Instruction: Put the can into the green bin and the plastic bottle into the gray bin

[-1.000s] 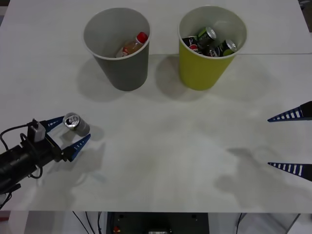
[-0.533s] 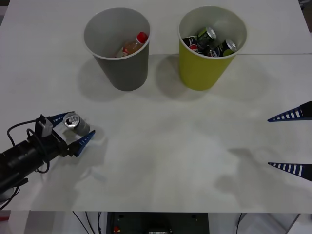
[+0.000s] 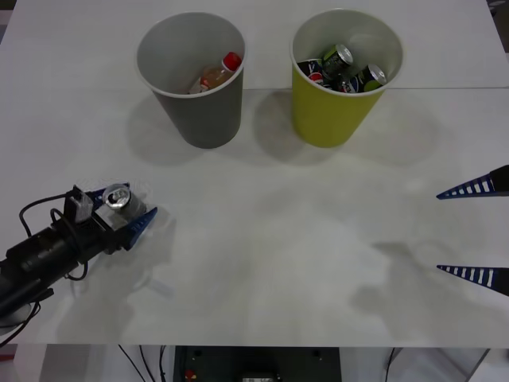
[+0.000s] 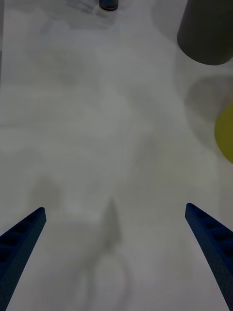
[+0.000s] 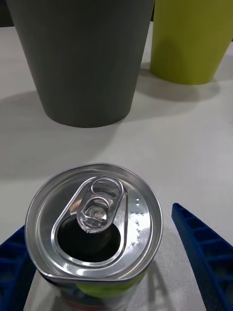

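The small dark grey-black metal can (image 3: pixel 121 200) (opened, probably light, thin-walled) stands between the left gripper (image 3: pixel 126 209)'s spread fingers; grip its mid-body gently.

Silver-topped can (image 5: pixel 94 223), blue ribbed left pincer (image 3: pixel 127 211), gray bin (image 3: pixel 193 76), yellow-green bin (image 3: pixel 338 79).

This looks like a robot test bench in a lab: a bare white table (image 3: pixel 278 239) carries two big cup-shaped bins, gray (image 3: pixel 195 103) and green (image 3: pixel 330 111), set up for sorting, with loose cables (image 3: pixel 143 358) hanging below its near edge.
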{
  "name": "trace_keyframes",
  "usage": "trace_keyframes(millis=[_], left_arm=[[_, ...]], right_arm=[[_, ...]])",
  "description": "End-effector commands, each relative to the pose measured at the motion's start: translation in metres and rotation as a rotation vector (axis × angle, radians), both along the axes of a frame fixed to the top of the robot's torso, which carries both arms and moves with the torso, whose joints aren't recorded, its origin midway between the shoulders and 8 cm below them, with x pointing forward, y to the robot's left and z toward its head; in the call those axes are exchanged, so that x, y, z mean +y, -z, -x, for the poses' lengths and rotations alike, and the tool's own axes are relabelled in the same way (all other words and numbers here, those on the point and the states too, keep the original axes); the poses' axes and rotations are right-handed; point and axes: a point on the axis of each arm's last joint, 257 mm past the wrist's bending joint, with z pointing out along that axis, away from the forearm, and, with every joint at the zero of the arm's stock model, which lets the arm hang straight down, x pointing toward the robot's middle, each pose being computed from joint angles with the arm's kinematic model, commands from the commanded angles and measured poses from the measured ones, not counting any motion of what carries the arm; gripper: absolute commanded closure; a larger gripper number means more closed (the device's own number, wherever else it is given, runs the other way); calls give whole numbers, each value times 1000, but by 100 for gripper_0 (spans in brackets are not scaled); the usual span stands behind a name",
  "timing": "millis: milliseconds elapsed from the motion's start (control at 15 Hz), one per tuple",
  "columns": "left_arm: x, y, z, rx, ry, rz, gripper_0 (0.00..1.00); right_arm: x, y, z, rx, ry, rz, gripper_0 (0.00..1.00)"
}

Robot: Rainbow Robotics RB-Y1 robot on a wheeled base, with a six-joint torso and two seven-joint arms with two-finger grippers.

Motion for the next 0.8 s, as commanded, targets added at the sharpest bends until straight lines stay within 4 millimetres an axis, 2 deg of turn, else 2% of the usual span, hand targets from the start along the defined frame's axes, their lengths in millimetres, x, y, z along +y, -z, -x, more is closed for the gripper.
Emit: trace_keyframes(millis=[67,467,800], left_arm=[[2,2,0,-1,2,-19,100],[2,0,0,-9,2,-24,100],[-3,-15,-1,-12,42,-66,100]], right_arm=[[0,0,0,0,0,0,0],[0,0,0,0,0,0,0],[0,0,0,0,0,0,0]])
